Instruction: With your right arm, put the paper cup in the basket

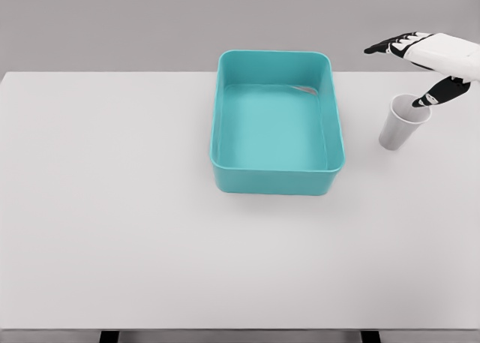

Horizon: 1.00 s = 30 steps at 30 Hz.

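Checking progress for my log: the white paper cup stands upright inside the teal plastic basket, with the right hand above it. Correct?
Not quite. The head view shows the white paper cup upright on the white table, right of the teal plastic basket, not inside. The right hand is above it.

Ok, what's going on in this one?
The robot's right hand is up at the far right of the white table, fingers spread, with the thumb dipping toward the rim of an upright paper cup. It doesn't have the cup gripped yet. The teal basket sits empty to the cup's left, apart from it. The left arm isn't in view.
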### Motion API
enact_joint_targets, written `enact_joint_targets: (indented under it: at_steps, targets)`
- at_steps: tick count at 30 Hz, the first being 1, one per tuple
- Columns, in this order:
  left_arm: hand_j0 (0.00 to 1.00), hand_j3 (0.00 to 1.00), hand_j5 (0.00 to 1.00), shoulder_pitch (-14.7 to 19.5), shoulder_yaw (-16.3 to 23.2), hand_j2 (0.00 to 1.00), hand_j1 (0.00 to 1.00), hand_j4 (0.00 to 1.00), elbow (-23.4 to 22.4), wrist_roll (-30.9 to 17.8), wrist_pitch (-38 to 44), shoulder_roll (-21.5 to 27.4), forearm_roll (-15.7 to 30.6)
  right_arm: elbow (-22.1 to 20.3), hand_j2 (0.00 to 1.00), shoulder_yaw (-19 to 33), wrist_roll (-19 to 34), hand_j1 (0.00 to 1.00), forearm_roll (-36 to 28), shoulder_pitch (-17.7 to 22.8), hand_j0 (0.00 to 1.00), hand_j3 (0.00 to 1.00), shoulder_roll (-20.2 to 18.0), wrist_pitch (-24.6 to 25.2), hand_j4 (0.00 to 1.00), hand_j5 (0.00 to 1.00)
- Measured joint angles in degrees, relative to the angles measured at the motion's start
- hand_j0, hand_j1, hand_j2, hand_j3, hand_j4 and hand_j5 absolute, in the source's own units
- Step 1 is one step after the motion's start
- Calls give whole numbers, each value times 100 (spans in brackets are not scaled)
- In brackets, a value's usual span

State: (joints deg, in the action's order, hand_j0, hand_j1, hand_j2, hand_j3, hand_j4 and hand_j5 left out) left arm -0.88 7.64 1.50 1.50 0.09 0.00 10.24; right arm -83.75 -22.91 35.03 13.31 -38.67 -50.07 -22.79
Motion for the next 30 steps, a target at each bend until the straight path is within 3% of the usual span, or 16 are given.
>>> enact_joint_targets:
  at_steps: [8,12,18,23,30]
  targets:
    - [100,100,100,0,0,100,100,100,0,0,0,0,-2,204,100,217,0,100,-296,9,100,100,46,-10,100,100]
    - [100,100,100,0,0,100,100,100,0,0,0,0,-2,1214,100,392,0,100,-1539,0,100,100,27,-19,100,100]
    - [100,100,100,0,0,100,100,100,1,0,0,0,-3,2413,99,437,-1,99,-2920,140,99,99,127,-16,99,99]
    - [100,100,100,0,0,100,100,100,1,0,0,0,-2,2869,99,391,-1,99,-3255,510,99,99,246,-8,99,99]
    - [100,100,100,0,0,100,100,100,0,0,0,0,-4,3565,99,227,-2,99,-3259,510,99,99,512,-15,99,99]
